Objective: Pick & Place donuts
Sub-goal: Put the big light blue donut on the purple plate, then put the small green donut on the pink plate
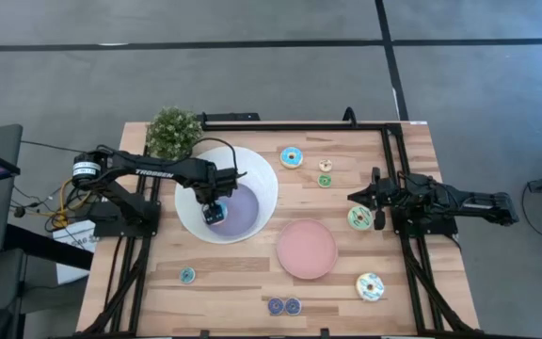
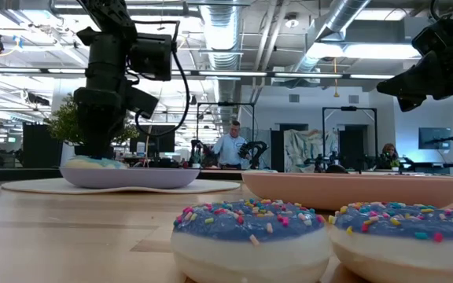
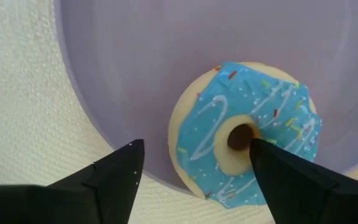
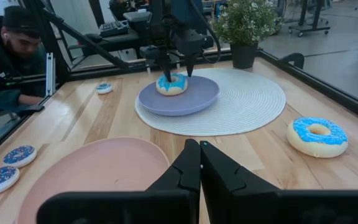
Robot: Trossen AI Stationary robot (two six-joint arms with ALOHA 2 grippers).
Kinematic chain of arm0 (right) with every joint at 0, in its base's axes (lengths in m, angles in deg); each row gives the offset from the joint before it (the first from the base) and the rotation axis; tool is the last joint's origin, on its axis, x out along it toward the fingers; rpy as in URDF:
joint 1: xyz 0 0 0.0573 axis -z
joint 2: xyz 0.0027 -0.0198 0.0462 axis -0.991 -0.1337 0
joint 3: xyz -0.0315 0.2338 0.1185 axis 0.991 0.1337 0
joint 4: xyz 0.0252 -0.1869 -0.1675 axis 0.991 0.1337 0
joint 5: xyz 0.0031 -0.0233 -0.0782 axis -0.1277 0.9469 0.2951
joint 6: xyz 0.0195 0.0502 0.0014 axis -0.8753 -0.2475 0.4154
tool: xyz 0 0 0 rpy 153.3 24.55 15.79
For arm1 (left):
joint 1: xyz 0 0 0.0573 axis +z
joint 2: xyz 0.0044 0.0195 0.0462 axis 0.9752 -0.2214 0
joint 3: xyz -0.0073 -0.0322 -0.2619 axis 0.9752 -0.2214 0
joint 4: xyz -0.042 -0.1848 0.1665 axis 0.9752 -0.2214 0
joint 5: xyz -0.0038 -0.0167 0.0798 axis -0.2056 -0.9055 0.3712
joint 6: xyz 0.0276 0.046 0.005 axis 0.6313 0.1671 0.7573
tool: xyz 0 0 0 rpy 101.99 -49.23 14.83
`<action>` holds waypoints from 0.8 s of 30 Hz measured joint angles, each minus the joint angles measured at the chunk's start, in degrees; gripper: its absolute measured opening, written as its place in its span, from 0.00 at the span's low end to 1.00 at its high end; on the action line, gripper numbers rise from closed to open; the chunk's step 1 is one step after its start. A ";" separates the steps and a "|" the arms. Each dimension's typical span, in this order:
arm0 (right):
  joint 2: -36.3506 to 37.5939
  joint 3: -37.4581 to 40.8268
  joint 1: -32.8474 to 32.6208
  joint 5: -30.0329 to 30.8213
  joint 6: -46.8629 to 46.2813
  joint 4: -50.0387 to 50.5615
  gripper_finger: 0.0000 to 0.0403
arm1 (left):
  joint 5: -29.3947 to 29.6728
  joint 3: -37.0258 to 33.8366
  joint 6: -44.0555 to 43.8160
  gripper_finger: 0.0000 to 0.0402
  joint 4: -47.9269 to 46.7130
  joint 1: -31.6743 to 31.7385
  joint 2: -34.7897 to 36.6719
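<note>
A blue-iced donut lies in the lilac plate and leans on its sloping wall. My left gripper is open over it, pointing down: one finger stands outside the donut's rim, and the other has its tip at the donut's hole. It also shows in the right wrist view. My right gripper is shut and empty at the table's right side, beside a green donut. My left gripper comes at the blue donut from above. One fingertip is at the edge of the donut's hole. I cannot tell whether it touches the donut. The donut rests on the lilac plate.
A pink plate sits near the middle of the table. Other donuts lie around it: blue, two small ones, cream, small blue, and two dark purple. A potted plant stands far left. A person sits beyond the table.
</note>
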 joint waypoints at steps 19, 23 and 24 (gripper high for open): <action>-0.02 0.01 0.00 -0.01 0.00 0.01 0.00 | 5.09 16.79 -8.01 0.72 -12.72 -0.04 0.04; 0.00 0.01 0.01 -0.01 0.00 0.01 0.00 | 6.05 22.58 -13.35 0.72 -11.87 -1.00 0.04; 0.00 0.01 0.01 -0.02 0.00 0.02 0.00 | 6.89 23.90 -14.51 0.72 -11.13 -1.40 0.04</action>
